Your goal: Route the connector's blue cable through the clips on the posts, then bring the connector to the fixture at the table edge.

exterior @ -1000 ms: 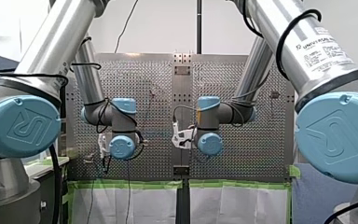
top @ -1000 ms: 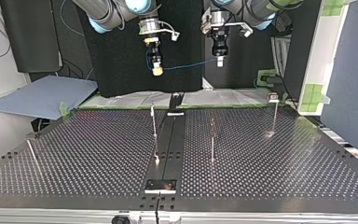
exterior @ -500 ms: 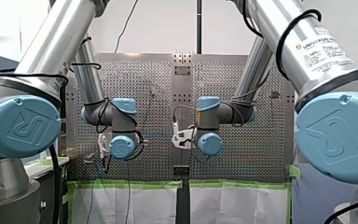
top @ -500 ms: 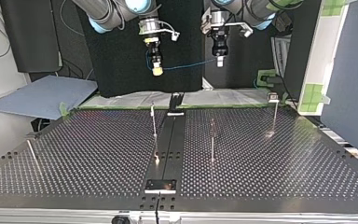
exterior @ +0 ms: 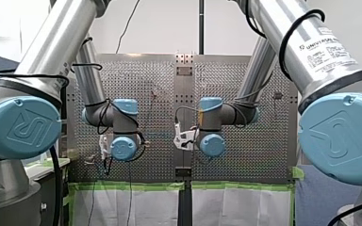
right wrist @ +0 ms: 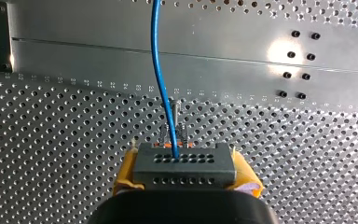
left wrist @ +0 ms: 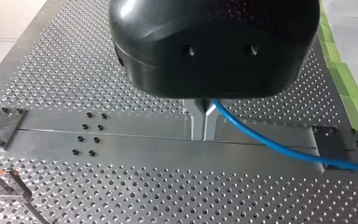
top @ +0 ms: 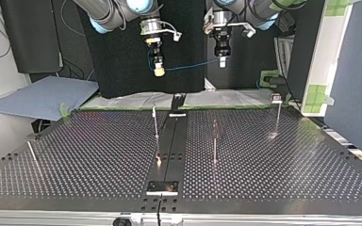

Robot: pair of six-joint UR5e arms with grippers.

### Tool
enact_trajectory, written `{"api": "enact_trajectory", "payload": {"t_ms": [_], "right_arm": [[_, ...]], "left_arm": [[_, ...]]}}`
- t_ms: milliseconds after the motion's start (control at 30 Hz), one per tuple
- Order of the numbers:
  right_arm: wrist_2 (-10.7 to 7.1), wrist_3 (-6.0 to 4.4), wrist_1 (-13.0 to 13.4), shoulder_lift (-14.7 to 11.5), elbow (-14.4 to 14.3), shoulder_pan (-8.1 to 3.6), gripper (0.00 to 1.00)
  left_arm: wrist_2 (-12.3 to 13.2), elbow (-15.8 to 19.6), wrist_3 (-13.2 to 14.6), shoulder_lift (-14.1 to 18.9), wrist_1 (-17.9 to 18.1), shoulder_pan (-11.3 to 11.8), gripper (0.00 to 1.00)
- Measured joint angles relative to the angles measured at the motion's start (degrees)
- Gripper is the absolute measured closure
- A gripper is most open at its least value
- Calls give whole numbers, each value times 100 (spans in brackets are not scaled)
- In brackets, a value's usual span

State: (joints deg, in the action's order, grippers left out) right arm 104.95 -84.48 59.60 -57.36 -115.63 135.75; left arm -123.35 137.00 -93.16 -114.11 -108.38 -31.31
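**Perforated table (top: 99, 150): cable held aloft, well above posts (top: 156, 123)**

Top view, left to right. My right gripper (top: 159, 70) clamps the connector (right wrist: 185, 163) between yellow pads (right wrist: 126, 175). The blue cable (top: 188, 67) spans to my left gripper (top: 222, 61), whose metal fingers (left wrist: 196, 122) are pinched on it. Judged: the cable is light, limp and slippery, and the rigid connector is the surer hold.

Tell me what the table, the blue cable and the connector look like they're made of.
The table: bare metal, probably aluminium; brushed sheen, glare, punched holes. The blue cable: smooth glossy jacket, likely plastic; curves softly. The connector: matte dark grey, probably moulded plastic, rows of small holes.
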Motion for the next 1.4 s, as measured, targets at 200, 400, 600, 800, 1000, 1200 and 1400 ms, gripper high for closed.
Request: {"api": "enact_trajectory", "payload": {"t_ms": [200,400,600,800,1000,1200,1400], "right_arm": [[0,0,0,0,0,0,100],[0,0,0,0,0,0,100],[0,0,1,0,0,0,100],[-1,0,0,0,1,0,100],[-7,-1,1,0,7,0,100],[-9,0,0,0,9,0,100],[-9,0,1,0,8,0,100]], "left_arm": [[0,0,0,0,0,0,100],[0,0,0,0,0,0,100],[0,0,0,0,0,0,100],[0,1,4,11,0,-3,100],[0,7,8,147,0,-47,100],[0,9,9,173,0,-51,100],[0,9,9,175,0,-53,100]]}}
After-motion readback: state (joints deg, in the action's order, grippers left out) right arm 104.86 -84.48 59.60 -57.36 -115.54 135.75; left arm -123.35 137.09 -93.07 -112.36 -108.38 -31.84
